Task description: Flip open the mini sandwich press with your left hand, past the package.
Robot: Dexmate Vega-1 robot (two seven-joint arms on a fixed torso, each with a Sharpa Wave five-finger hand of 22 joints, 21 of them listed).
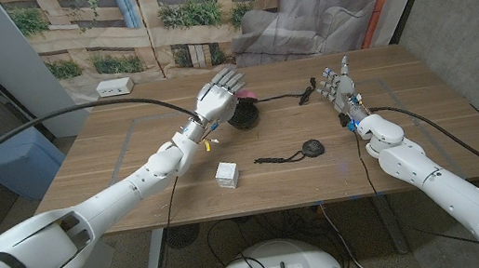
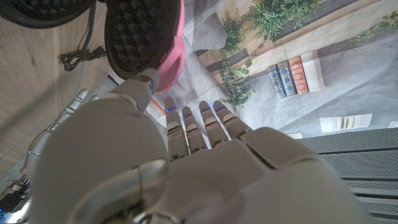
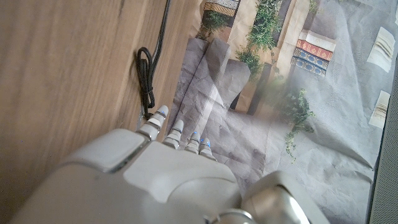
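Observation:
The mini sandwich press (image 1: 244, 114) stands at mid-table, black with a pink lid (image 1: 249, 94). In the left wrist view the lid (image 2: 178, 43) is swung up, its ridged black plate (image 2: 140, 34) facing the camera. My left hand (image 1: 219, 94) is raised just left of the lid with its fingers spread and nothing held. The thumb tip (image 2: 147, 79) lies at the lid's edge; whether it touches is unclear. A small white package (image 1: 226, 174) sits nearer the front edge. My right hand (image 1: 342, 88) stands with its fingers up and apart, holding nothing.
A black round object with a strap (image 1: 311, 148) lies right of the package. The press's black cable (image 1: 286, 98) runs toward my right hand and shows coiled (image 3: 147, 79) in the right wrist view. A white power strip (image 1: 115, 88) sits at the far left corner.

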